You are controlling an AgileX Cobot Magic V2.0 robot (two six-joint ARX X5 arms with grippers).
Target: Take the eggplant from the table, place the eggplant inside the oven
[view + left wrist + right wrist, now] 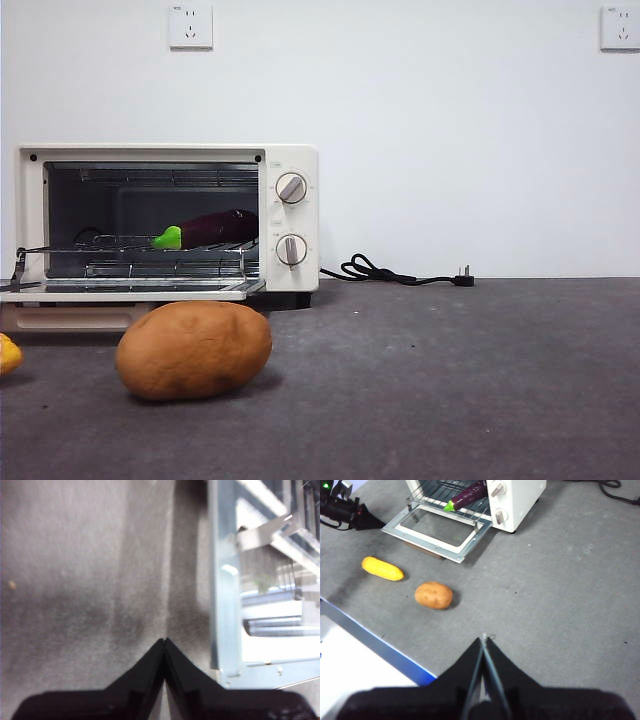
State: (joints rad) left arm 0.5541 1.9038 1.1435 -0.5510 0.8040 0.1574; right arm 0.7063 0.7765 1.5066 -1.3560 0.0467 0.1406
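Note:
The dark purple eggplant [210, 229] with its green cap lies on the wire rack inside the cream-white oven [290, 160], whose door [130, 290] hangs open and flat. It also shows in the right wrist view as the eggplant [467, 494] on the pulled-out rack. My left gripper [164, 642] is shut and empty, hovering over the grey table [90, 580] beside the open oven door [227, 605]. My right gripper [484, 639] is shut and empty, well back from the oven [520, 500] above bare table. Neither gripper touches the eggplant.
A brown potato [193, 350] sits on the table in front of the oven, also seen as the potato [433, 595]. A yellow corn-like toy [382, 568] lies near the door. A black power cord [400, 273] trails right of the oven. A blue-edged white board [350, 650] borders the table.

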